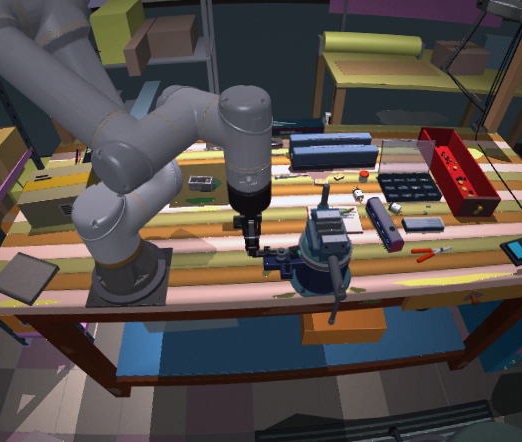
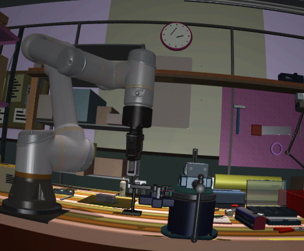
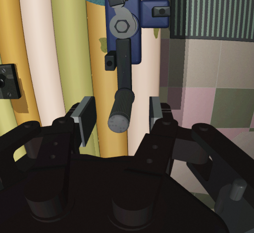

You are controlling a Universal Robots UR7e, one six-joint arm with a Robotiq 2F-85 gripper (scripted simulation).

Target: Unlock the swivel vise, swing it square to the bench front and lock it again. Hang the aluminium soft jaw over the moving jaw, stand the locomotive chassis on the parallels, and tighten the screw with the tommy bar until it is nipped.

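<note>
The swivel lock lever (image 3: 123,93), a black bar with a knurled grip (image 3: 120,111), sticks out from the blue bracket (image 3: 125,26) at the vise base, left of the vise. My gripper (image 3: 118,119) (image 1: 253,248) (image 2: 133,175) hangs straight down over the grip, open and holding nothing, the knurled end lying between its fingers. The swivel vise (image 1: 327,250) (image 2: 191,205) stands at the bench front on a dark round base, its tommy bar (image 1: 337,290) (image 2: 197,208) hanging down over the bench edge. A dark blue locomotive chassis (image 1: 385,231) lies on the bench right of the vise.
Behind the vise lie two long blue boxes (image 1: 333,150), a compartment tray (image 1: 409,187) and a red bin (image 1: 458,170). Red pliers (image 1: 431,253) lie to the right near the front. The arm's base (image 1: 126,280) stands left, beside a grey pad (image 1: 23,277).
</note>
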